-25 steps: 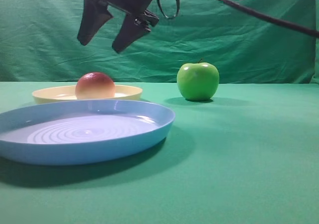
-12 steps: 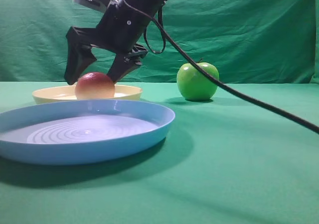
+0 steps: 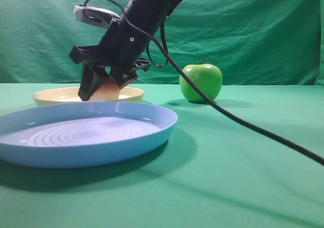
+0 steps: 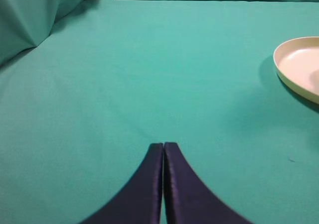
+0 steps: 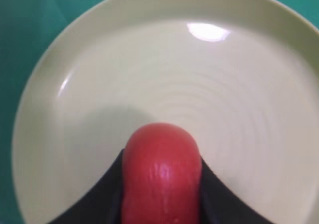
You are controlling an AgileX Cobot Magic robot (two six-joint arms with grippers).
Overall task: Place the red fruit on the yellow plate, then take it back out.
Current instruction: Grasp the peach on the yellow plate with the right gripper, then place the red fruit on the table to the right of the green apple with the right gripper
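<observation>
Nearest in the exterior high view sits a large light-blue plate [image 3: 86, 134], shallow, glossy, with concentric rings moulded into its floor, resting on green cloth [image 3: 243, 167] that covers the table and hangs wrinkled as a backdrop. A black cable [image 3: 243, 124] trails from the arm across the cloth toward 4 o'clock.

Just behind the blue plate lies the yellow plate [image 3: 55, 93], pale cream, low-rimmed and smooth. The right arm comes down from 1 o'clock at a steep slant, black and bulky, a pale camera unit jutting from its wrist toward 10 o'clock. Its right gripper [image 3: 101, 88] points down into the yellow plate, the two black fingers [image 3: 88, 88] pressed against either side of the red fruit [image 3: 107, 92], so the tool is closed around it. From the wrist view the fruit [image 5: 162, 171] is smooth and red, squeezed between dark pads at 6 o'clock, over the plate's [image 5: 149, 59] faintly ringed floor. Whether it touches the plate or hangs just above it I cannot tell.

Farther back, at 3 o'clock from the gripper and well apart, stands a glossy green apple [image 3: 201, 82], upright.

The left gripper [image 4: 163, 184] holds its dark tapered fingers pressed together with nothing between them, above bare cloth, the yellow plate's rim [image 4: 289, 69] off at 2 o'clock.
</observation>
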